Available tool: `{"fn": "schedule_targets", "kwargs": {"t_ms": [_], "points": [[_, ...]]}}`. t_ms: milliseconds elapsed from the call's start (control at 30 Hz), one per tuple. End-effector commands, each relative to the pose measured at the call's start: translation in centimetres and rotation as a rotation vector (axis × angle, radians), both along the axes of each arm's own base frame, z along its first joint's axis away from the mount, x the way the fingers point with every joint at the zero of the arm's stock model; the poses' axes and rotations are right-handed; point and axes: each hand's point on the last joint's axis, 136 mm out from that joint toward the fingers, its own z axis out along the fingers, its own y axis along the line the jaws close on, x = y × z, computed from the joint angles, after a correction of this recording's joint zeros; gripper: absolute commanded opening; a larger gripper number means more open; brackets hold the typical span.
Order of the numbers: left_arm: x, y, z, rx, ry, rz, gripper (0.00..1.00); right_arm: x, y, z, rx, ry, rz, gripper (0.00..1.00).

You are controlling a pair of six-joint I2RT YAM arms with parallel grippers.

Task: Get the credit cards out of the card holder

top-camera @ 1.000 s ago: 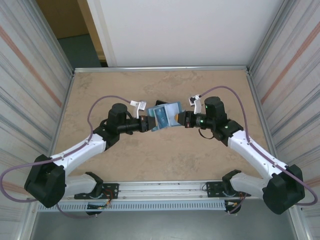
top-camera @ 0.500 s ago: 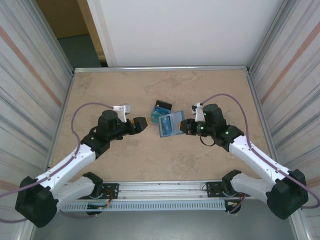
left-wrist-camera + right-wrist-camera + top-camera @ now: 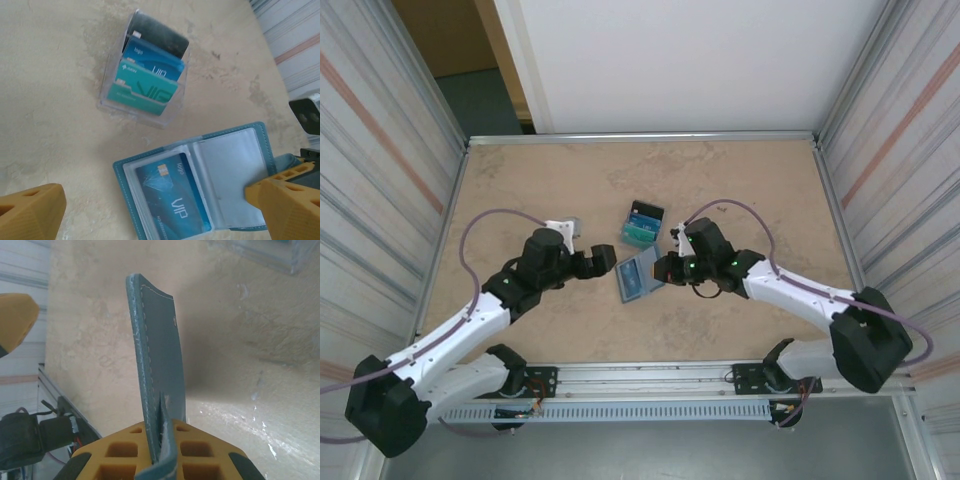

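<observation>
The card holder (image 3: pixel 633 278) hangs open just above the table, teal outside and pale grey-blue inside. My right gripper (image 3: pixel 660 270) is shut on its right edge; in the right wrist view the holder (image 3: pixel 157 340) stands edge-on between the yellow pads (image 3: pixel 162 440). One blue credit card (image 3: pixel 172 197) sits in the left pocket of the holder (image 3: pixel 227 165); the right pocket looks empty. My left gripper (image 3: pixel 610 260) is open just left of the holder, its fingers (image 3: pixel 30 212) spread either side of it, touching nothing.
A small clear tray (image 3: pixel 642 224) with a black card at its back stands behind the holder; its wall (image 3: pixel 107 85) holds teal-green and blue cards (image 3: pixel 145 82). A corner of the tray (image 3: pixel 265 252) shows in the right wrist view. Metal rails edge the table.
The left gripper let go of the holder, pulled back left, then edged towards it again. The right gripper carried the holder left and nearer, away from the tray.
</observation>
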Motion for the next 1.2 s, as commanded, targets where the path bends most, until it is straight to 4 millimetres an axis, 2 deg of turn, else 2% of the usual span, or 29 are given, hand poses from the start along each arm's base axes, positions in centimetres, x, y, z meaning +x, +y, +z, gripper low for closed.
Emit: {"fn": "schedule_targets", "kwargs": {"t_ms": [0,233,300,633,800,933,1167], "points": [[0.0,0.4,-0.6,0.107,-0.027,0.003,0.99,0.9,1.5,1.2,0.060,0.011,-0.014,0.05],[-0.4,-1.1,-1.9,0.210,-0.044,-0.049,0.98,0.1,0.1,-2.5,-0.024,0.111,-0.060,0.13],[-0.5,-1.5,-2.4,0.241,-0.046,-0.060,0.92,-0.1,-0.4,-3.3,-0.049,0.123,-0.073,0.16],[-0.8,-2.2,-4.3,0.264,-0.021,-0.071,0.87,-0.6,-2.8,-6.5,-0.127,0.167,-0.124,0.28],[-1.1,-2.1,-4.9,0.267,-0.011,-0.070,0.85,-0.7,-4.2,-7.1,-0.165,0.176,-0.150,0.45],[-1.4,-2.5,-5.4,0.283,-0.006,-0.090,0.80,-0.6,-6.1,-6.9,-0.211,0.162,-0.181,0.52],[-1.9,-3.7,-6.5,0.311,0.015,-0.112,0.76,-0.2,-11.8,-4.9,-0.272,0.101,-0.319,0.61]]}}
